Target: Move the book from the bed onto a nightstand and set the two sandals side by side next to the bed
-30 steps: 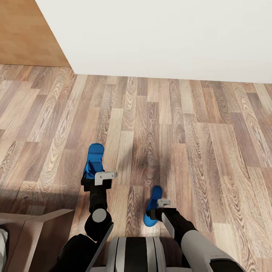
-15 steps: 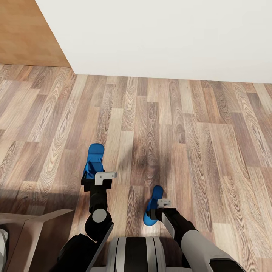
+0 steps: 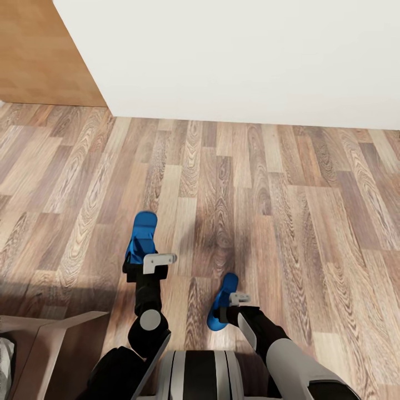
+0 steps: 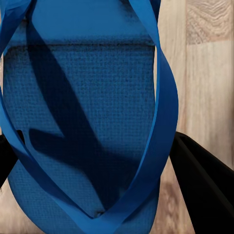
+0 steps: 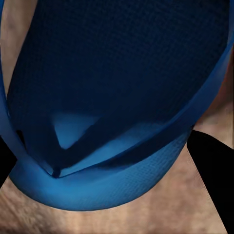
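Observation:
Both bright blue sandals are held above the wood-plank floor. My left gripper [image 3: 137, 265] is shut on the toe end of one sandal [image 3: 142, 236], whose sole and straps [image 4: 87, 107] lie between the black fingers [image 4: 204, 190]. The other sandal [image 3: 223, 297] hangs tilted in my right gripper [image 3: 223, 314], which is shut on it. Up close its sole [image 5: 117, 83] sits between dark fingers [image 5: 214, 170]. A corner of the bed's brown frame [image 3: 61, 344] shows at the lower left, with a sliver of pale mattress [image 3: 4, 355]. The book and the nightstand are out of view.
A white wall [image 3: 239, 55] runs across the far side, with a light wooden panel [image 3: 39, 55] at the far left. Brown plank floor [image 3: 289, 222] stretches ahead and to the right of my arms.
The whole picture has shifted slightly, so the camera moved. Both grippers still hold their sandals in the same pose.

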